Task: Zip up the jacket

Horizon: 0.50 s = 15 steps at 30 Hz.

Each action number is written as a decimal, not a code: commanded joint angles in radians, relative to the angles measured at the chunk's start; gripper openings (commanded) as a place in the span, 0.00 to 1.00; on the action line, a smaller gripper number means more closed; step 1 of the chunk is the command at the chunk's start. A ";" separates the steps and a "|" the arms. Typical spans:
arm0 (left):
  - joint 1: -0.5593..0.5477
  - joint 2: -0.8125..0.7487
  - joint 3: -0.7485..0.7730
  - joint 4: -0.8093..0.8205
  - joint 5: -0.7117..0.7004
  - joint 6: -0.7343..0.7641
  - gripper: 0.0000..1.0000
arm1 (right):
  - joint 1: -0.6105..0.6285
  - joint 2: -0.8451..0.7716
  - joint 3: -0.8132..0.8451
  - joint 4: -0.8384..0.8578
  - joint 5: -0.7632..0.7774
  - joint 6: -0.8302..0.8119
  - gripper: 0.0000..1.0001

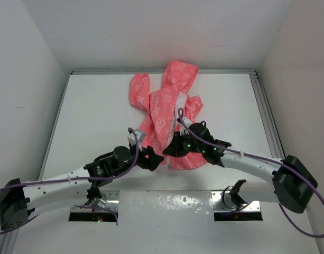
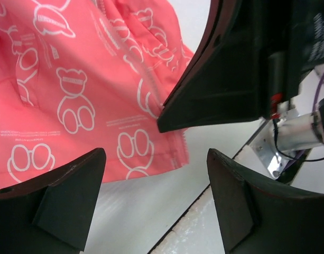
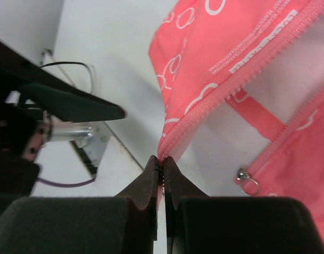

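Note:
The coral-pink jacket (image 1: 167, 108) with white bear print lies crumpled on the white table, its front open and white lining showing. My right gripper (image 3: 162, 160) is shut on the bottom end of one zipper edge (image 3: 214, 100) of the jacket. The silver slider with its ring pull (image 3: 245, 179) sits on the other zipper edge, to the right of my jaws. My left gripper (image 2: 154, 182) is open and empty, just left of the jacket's bottom hem (image 2: 151, 153), and it shows in the top view (image 1: 151, 157). The right gripper's finger (image 2: 220, 90) hangs over the hem.
White walls enclose the table on the left, back and right. A raised metal rail (image 1: 265, 114) runs along the table's right side. Metal mounting plates (image 1: 95, 203) sit at the near edge by the arm bases. Purple cables (image 1: 136, 148) loop over both arms.

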<state>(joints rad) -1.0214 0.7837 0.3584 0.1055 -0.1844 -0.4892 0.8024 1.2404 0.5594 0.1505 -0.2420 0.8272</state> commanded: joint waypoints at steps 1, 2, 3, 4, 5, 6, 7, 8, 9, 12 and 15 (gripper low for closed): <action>0.000 0.014 0.002 0.080 0.008 0.046 0.76 | -0.031 -0.030 0.043 0.089 -0.141 0.044 0.00; 0.000 0.009 -0.010 0.089 0.011 0.047 0.76 | -0.032 -0.042 0.045 0.084 -0.141 0.052 0.00; 0.000 -0.003 -0.012 0.097 0.013 0.054 0.76 | -0.040 -0.048 0.045 0.083 -0.137 0.056 0.00; 0.000 -0.008 -0.016 0.105 0.014 0.060 0.76 | -0.046 -0.053 0.046 0.083 -0.137 0.068 0.00; 0.000 -0.011 -0.024 0.111 0.017 0.064 0.76 | -0.058 -0.059 0.050 0.080 -0.137 0.073 0.00; 0.000 -0.011 -0.033 0.126 0.019 0.072 0.76 | -0.061 -0.062 0.054 0.072 -0.137 0.076 0.00; 0.001 -0.008 -0.051 0.160 0.022 0.072 0.76 | -0.063 -0.065 0.057 0.052 -0.135 0.079 0.00; 0.001 0.012 -0.055 0.171 0.029 0.074 0.76 | -0.065 -0.068 0.059 0.046 -0.131 0.082 0.00; 0.001 0.026 -0.049 0.172 0.031 0.078 0.76 | -0.068 -0.081 0.057 0.041 -0.123 0.085 0.00; 0.001 0.074 -0.050 0.207 0.048 0.080 0.76 | -0.078 -0.099 0.048 0.052 -0.115 0.110 0.00; 0.001 0.101 -0.056 0.258 0.083 0.075 0.76 | -0.081 -0.101 0.045 0.052 -0.112 0.118 0.00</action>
<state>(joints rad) -1.0210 0.8688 0.3099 0.2447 -0.1440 -0.4294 0.7277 1.1625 0.5724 0.1757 -0.3424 0.9207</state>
